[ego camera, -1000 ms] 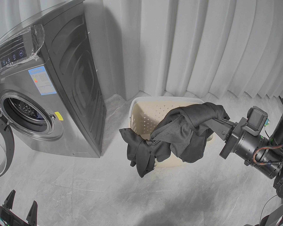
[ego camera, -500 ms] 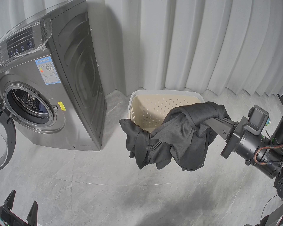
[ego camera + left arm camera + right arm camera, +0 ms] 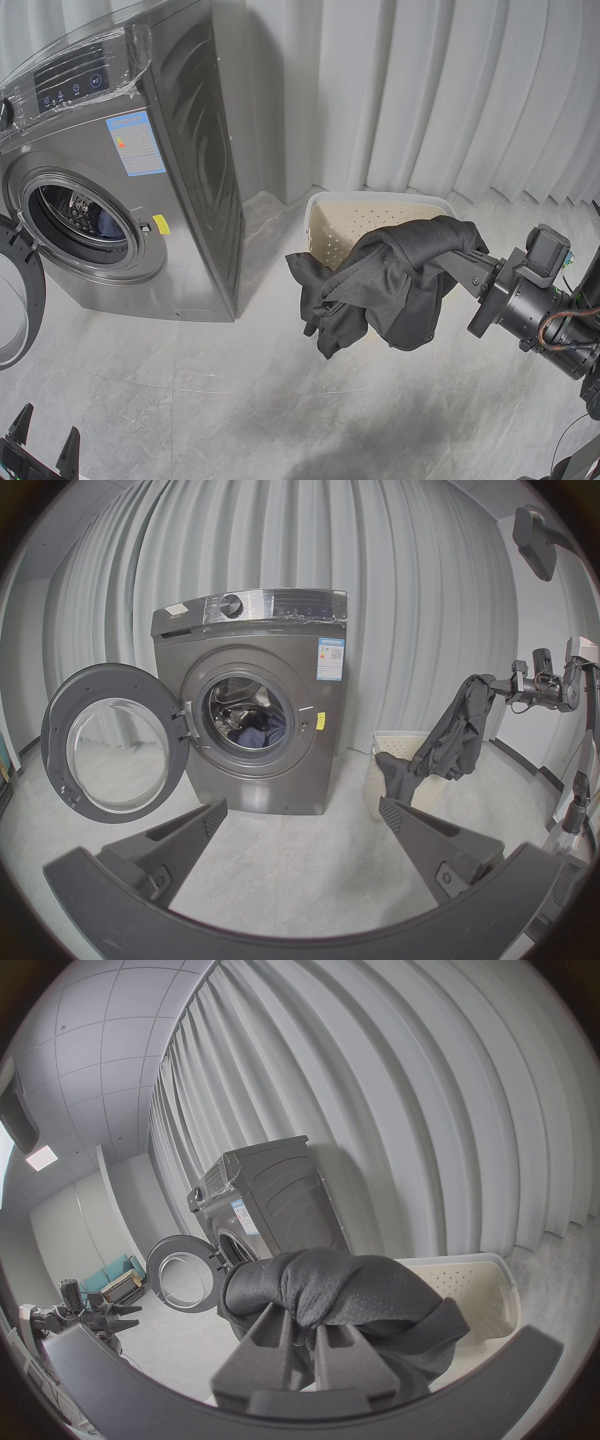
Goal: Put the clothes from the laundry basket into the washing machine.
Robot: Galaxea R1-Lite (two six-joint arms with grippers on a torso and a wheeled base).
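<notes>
The right arm's jaws are clamped on a dark grey mesh garment [image 3: 387,281], which hangs in the air over the cream perforated plastic laundry basket [image 3: 375,195], well apart from the grey front-loading washing machine [image 3: 125,187]. The garment's loose tail dangles low and may snag the basket rim or drape outside the drum opening [image 3: 81,219]. The left arm's jaws stand apart, empty.

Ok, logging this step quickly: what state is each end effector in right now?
Left end effector: open, holding nothing.
Right end effector: shut on the dark garment.
</notes>
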